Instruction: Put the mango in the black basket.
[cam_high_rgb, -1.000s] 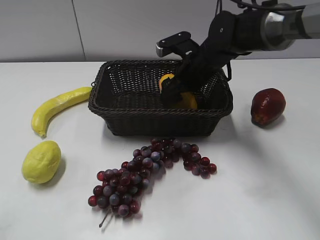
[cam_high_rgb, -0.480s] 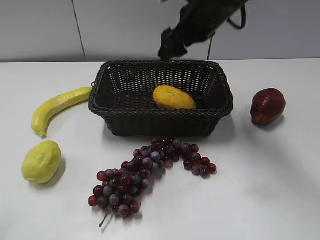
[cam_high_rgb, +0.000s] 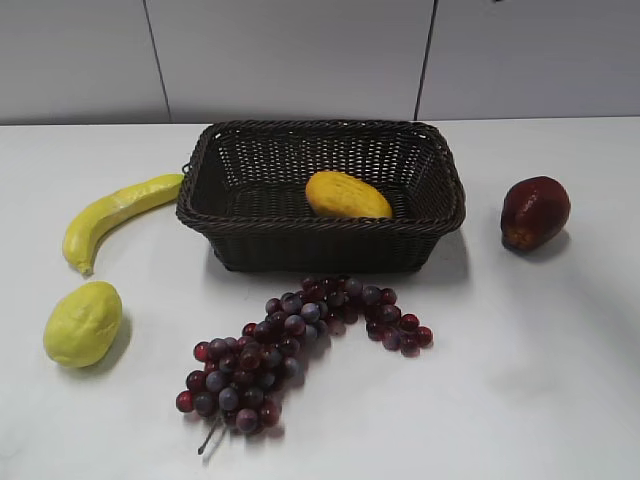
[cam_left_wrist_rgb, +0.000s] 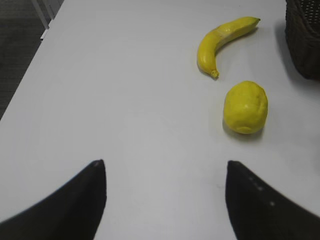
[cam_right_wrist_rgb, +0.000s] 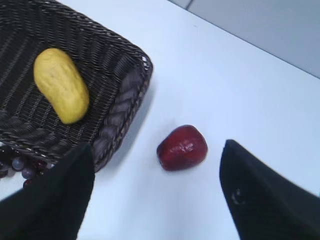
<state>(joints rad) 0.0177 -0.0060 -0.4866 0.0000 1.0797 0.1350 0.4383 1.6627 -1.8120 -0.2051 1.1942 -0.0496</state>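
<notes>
The orange-yellow mango (cam_high_rgb: 347, 196) lies inside the black basket (cam_high_rgb: 320, 235) at mid-table, toward its right side. It also shows in the right wrist view (cam_right_wrist_rgb: 61, 85), lying on the floor of the black basket (cam_right_wrist_rgb: 125, 100). My right gripper (cam_right_wrist_rgb: 157, 150) is open and empty, high above the table to the right of the basket, out of the exterior view. My left gripper (cam_left_wrist_rgb: 165, 167) is open and empty above bare table at the left, also out of the exterior view.
A yellow banana (cam_high_rgb: 115, 215) and a pale yellow lumpy fruit (cam_high_rgb: 83, 322) lie left of the basket. A bunch of dark red grapes (cam_high_rgb: 290, 345) lies in front of it. A dark red fruit (cam_high_rgb: 535, 212) sits to its right.
My right gripper let go of the mango in the basket, then rose up and out of the exterior view. The mango stays lying in the basket.
</notes>
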